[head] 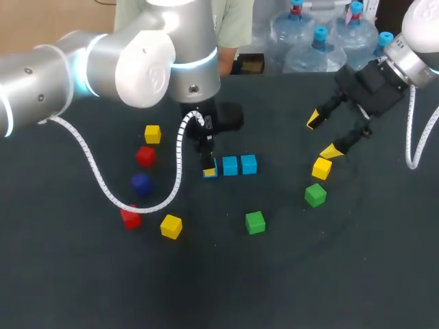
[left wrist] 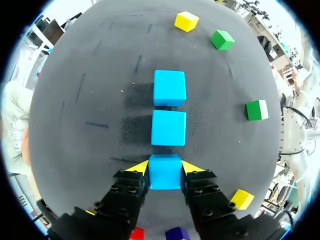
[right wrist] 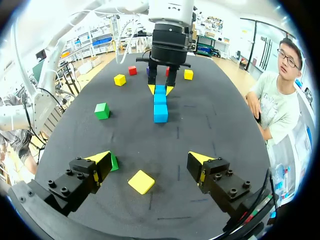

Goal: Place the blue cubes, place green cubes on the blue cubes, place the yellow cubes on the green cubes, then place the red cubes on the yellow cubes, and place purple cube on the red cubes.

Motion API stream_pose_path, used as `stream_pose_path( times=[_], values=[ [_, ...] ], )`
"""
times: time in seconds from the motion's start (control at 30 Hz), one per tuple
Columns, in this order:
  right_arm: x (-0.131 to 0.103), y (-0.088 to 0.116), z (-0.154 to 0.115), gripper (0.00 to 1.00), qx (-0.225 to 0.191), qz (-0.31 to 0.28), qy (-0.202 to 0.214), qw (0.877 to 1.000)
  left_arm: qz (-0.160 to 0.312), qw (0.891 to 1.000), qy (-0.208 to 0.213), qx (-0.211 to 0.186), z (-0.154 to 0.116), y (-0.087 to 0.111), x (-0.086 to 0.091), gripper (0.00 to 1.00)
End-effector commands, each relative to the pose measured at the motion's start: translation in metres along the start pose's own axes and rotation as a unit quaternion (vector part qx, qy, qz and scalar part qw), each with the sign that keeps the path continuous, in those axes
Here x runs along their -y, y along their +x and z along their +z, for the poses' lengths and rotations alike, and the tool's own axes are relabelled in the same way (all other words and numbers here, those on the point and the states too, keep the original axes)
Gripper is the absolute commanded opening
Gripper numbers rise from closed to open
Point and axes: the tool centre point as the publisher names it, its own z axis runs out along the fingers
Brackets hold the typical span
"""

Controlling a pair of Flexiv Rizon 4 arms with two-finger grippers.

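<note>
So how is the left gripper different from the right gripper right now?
The left gripper is shut on a blue cube; the right gripper is open and holds nothing. The left gripper's fingers stand close together, one on each side of the blue cube; the right gripper's are spread wide, with a yellow cube lying untouched ahead of them. Both have two fingers with yellow tips.

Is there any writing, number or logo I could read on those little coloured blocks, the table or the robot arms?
There is none that can be read.
Light blue plastic cube between the left gripper's fingers, and the other coloured cubes: plain faces, no text.
Black table top: no words or signs.
Right arm: a tiny dark mark near its wrist, too small to read.
</note>
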Motion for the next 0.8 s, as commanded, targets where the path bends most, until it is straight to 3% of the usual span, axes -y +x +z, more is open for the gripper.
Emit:
stream_pose_path(
  times=[0.03, 0.8],
  values=[
    [-0.0002, 0.0002, 0.0002, 1.00, 0.001, -0.001, 0.000, 1.000, 0.000, 1.000, 0.000, 0.001, 0.0031, 0.0015, 0.0005, 0.00],
    [-0.0002, 0.0002, 0.0002, 1.00, 0.001, -0.001, 0.000, 1.000, 0.005, 1.000, -0.004, 0.003, 0.0007, -0.0035, -0.0023, 0.00]
  ],
)
